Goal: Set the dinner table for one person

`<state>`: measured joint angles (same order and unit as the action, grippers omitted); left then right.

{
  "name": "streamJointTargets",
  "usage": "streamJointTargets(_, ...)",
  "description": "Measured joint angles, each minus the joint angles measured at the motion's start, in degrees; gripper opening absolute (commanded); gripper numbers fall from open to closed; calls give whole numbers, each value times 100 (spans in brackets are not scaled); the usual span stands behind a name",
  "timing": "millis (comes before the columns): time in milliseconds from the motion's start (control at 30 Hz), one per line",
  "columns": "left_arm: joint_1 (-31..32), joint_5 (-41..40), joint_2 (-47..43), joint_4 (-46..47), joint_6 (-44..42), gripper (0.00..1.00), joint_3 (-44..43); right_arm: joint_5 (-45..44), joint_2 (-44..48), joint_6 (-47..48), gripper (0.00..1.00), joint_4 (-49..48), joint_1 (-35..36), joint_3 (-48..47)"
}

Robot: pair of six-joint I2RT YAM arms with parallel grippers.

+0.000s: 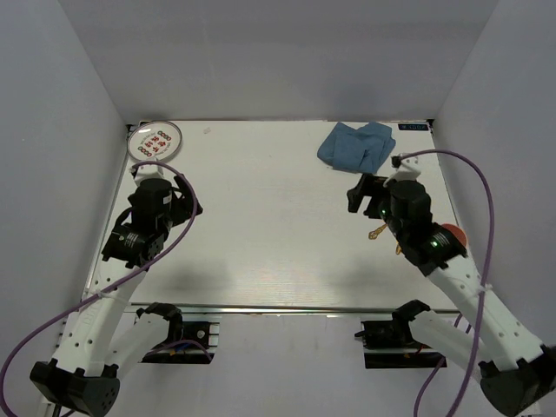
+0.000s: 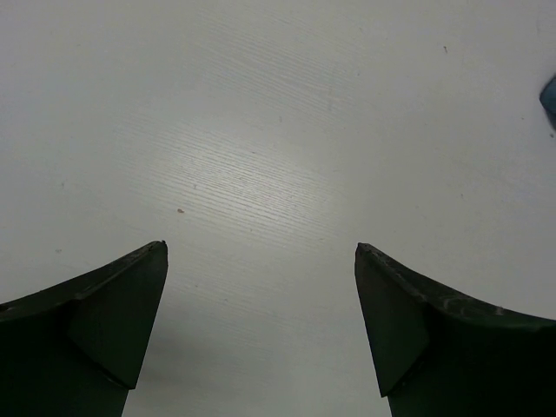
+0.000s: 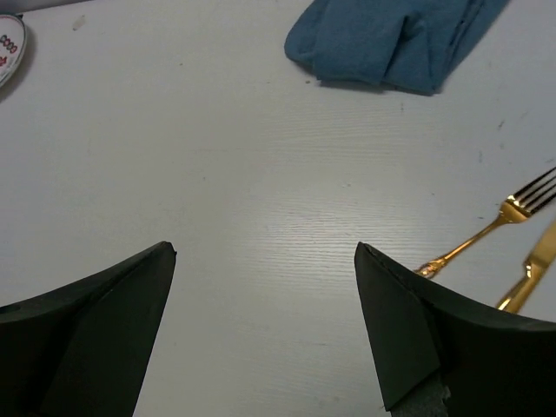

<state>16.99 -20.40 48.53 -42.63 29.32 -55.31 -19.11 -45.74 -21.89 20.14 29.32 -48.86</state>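
Observation:
The white dinner table [image 1: 269, 234] fills the top view. A crumpled blue cloth [image 1: 356, 146] lies at its far right and also shows in the right wrist view [image 3: 395, 39]. A round patterned plate [image 1: 156, 139] sits in the far left corner; its rim shows in the right wrist view [image 3: 7, 48]. A gold fork [image 3: 495, 221] and a gold knife [image 3: 530, 269] lie to the right of my right gripper [image 3: 265, 248], which is open and empty above bare table. My left gripper [image 2: 261, 245] is open and empty over bare table at the left.
A red round object [image 1: 452, 234] sits at the table's right edge, partly hidden by my right arm [image 1: 426, 239]. Grey walls close in the table on the left, right and far sides. A metal rail [image 1: 278, 308] runs along the near edge.

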Motion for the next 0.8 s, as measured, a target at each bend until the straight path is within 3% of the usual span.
streamJointTargets(100,0,70,17,61,-28,98,0,76,-970,-24,89,-393,-39,-140)
streamJointTargets(300,0,380,267,142,-111,98,9,166,-3912,-35,89,-743,-437,-1801)
streamJointTargets(467,0,590,422,160,-170,98,17,417,-6059,-258,89,-258,-1250,-4181)
streamJointTargets(700,0,675,415,208,-232,98,20,708,-7759,-439,83,385,-2284,-5982)
streamJointTargets(800,0,741,439,223,-254,98,20,1043,-8039,-452,80,424,-2492,-5984)
